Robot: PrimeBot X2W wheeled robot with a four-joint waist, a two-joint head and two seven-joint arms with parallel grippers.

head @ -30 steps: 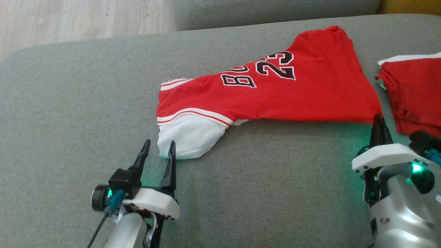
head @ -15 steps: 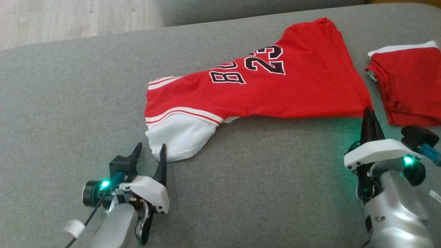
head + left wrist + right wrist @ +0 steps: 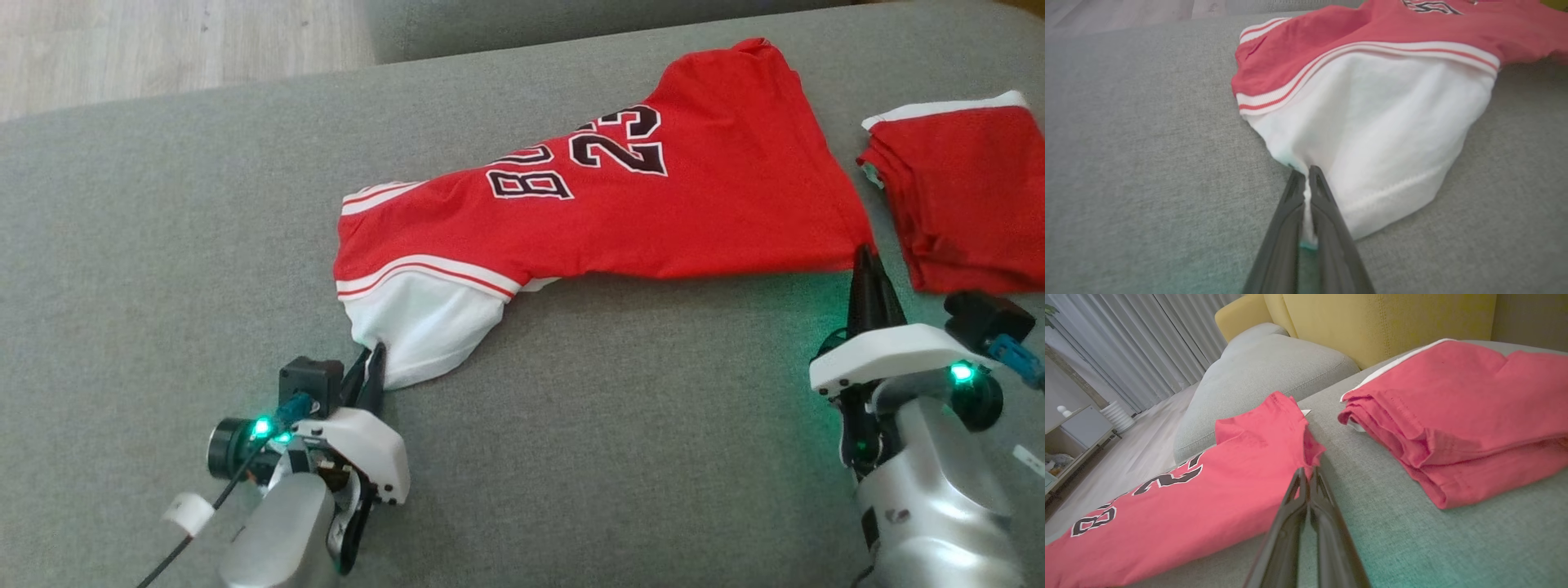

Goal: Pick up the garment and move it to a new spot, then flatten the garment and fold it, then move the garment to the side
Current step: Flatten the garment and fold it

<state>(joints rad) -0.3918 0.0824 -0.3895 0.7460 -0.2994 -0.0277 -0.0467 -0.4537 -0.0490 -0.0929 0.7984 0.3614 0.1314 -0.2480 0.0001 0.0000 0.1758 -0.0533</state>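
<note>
The garment point(image 3: 620, 220) is a red jersey with a black "23" and white sleeves, lying spread across the grey sofa seat point(image 3: 163, 245). My left gripper point(image 3: 369, 359) is shut on the near edge of its white sleeve. The left wrist view shows white cloth point(image 3: 1380, 122) pinched between the two dark fingers of that gripper point(image 3: 1306, 171). My right gripper point(image 3: 865, 257) is shut at the garment's near right hem corner. In the right wrist view, this gripper point(image 3: 1306, 471) has its tips closed on the slightly raised red corner of the garment point(image 3: 1220, 486).
A folded pile of red clothes point(image 3: 963, 204) lies just right of the right gripper, also seen as the red pile point(image 3: 1453, 412). A yellow cushion point(image 3: 1372, 318) and a second grey seat cushion point(image 3: 1257, 363) stand behind. Wooden floor point(image 3: 163, 41) lies beyond the sofa's far left edge.
My left gripper, open beside the white sleeve earlier, has closed on the sleeve's edge. The head camera shifted slightly. The right gripper stays shut at the hem corner.
</note>
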